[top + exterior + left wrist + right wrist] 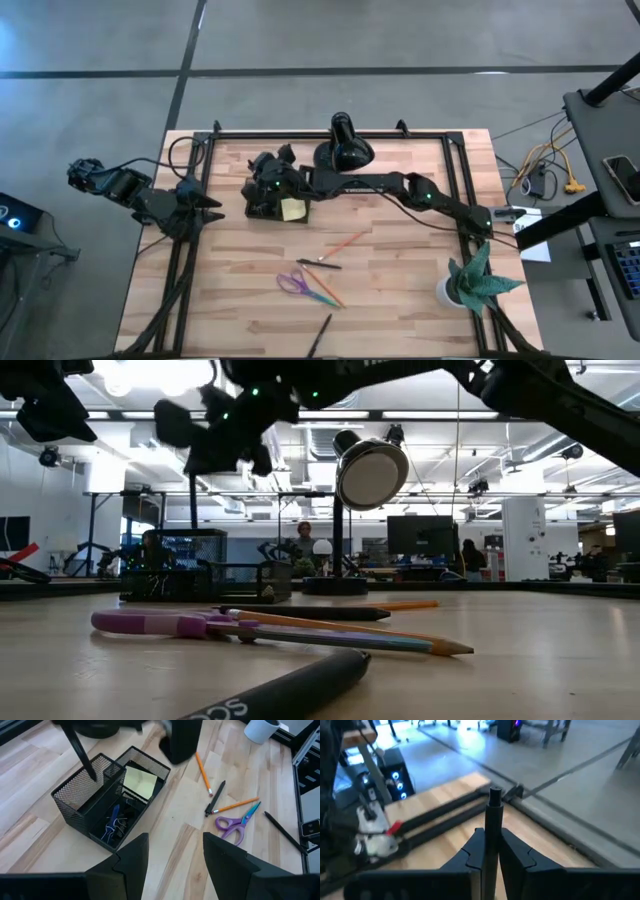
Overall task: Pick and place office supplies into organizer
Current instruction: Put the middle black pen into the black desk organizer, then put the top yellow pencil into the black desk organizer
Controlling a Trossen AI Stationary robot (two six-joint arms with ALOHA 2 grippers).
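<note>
- The right gripper [268,182], reaching across the table, hangs over the black wire-mesh organizer [107,802] with its fingers clamped on a slim black pen [493,835] held roughly upright (the left wrist view shows the pen's lower end [82,752] dipping toward one rear compartment).
- To do this step well, the pen should likely go straight down into that compartment, clear of the mesh wall, and be let go only once its tip rests inside.
- The left gripper [172,857] waits at the table's left edge, fingers apart and holding nothing.
- Already in the organizer: one square yellow sticky-note pad [139,782] and a few small clips (too small to count).
- On the wooden table [400,300], well apart from the organizer: one pair of purple-handled scissors [292,282], two thin orange pencils [343,243], two more black pens [319,263].
</note>
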